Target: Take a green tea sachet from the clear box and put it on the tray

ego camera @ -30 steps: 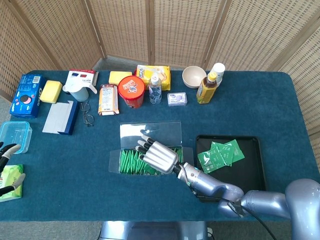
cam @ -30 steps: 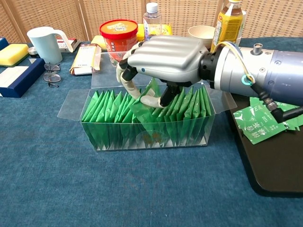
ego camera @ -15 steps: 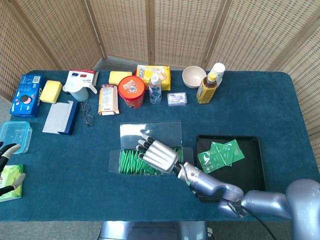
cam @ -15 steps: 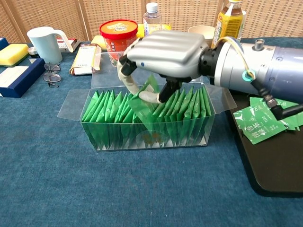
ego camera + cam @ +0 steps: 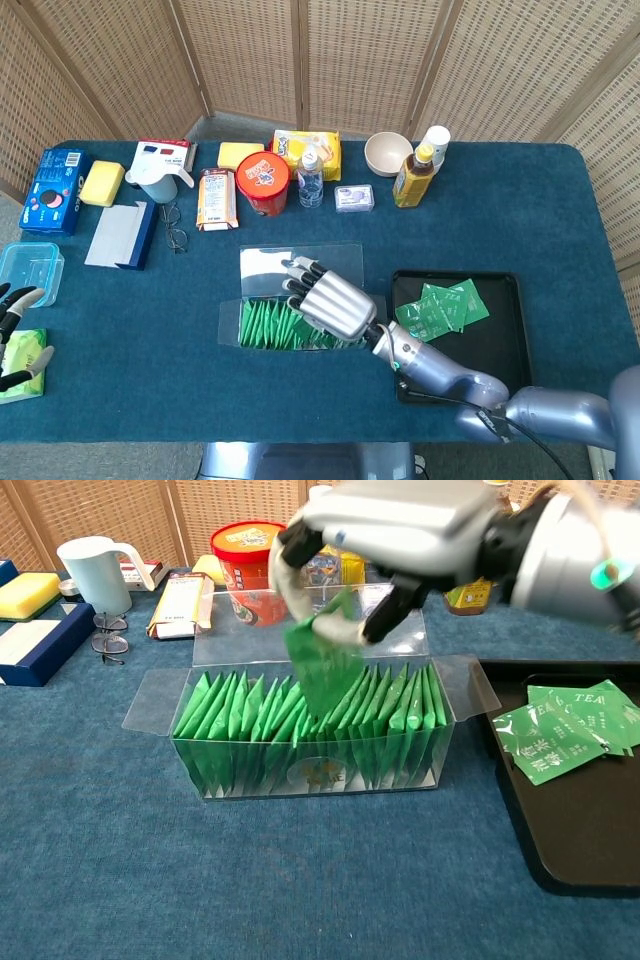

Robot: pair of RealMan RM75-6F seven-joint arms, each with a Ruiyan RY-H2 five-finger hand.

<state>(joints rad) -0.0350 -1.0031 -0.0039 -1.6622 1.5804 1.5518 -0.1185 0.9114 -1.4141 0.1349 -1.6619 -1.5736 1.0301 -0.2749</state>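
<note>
Right robot hand (image 5: 395, 535) above the clear box (image 5: 310, 730), palm down, fingers curled and pinching a green sachet (image 5: 322, 660) by its top edge. Sachet hangs clear of the row, long axis near vertical, slightly tilted, lower end over the box middle. Black tray (image 5: 575, 820) just right holds sachets. Left robot hand (image 5: 18, 335) at tabletop's left edge; fingers spread open, holding nothing.

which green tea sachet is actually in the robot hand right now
The sachet hanging above the middle of the clear box, pinched by the right robot hand. The others stand packed in the box or lie flat on the tray.
</note>
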